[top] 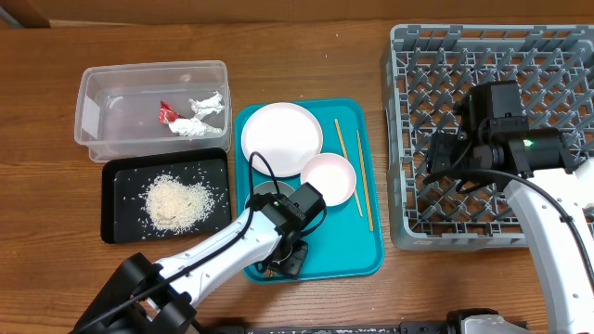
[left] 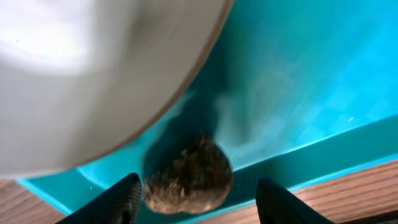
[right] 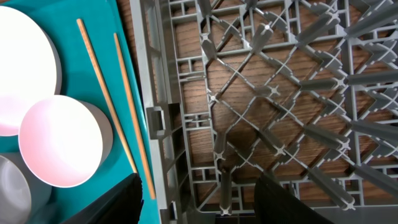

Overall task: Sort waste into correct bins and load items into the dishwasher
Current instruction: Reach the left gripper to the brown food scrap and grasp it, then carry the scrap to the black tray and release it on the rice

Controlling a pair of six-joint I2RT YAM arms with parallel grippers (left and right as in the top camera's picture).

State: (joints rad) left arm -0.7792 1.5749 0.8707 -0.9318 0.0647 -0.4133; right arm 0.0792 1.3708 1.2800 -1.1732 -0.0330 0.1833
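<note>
— Where is the brown food scrap (left: 189,177)?

— On the smooth teal serving tray (top: 357,252), against its raised near rim, beside a round white bowl (left: 93,74). It is a rough, crumbly lump. The left jaws straddle it, parted: one dark finger sits just beside it and the other stands clear.

— And the right jaws?

— Part open and holding nothing, above the grey plastic dish rack (top: 492,56) with its lattice of pegs.

— The rest?

— A flat white plate (top: 281,133), a glossy small bowl (top: 329,178) and thin wooden chopsticks (top: 365,181) lie on the teal tray. The clear rounded tub (top: 102,93) holds a red foil wrapper (top: 168,112) and crumpled tissue (top: 200,116). Loose rice (top: 176,201) is heaped in the shallow black tray (top: 121,227) on the wood-grain bench (top: 56,56).
</note>
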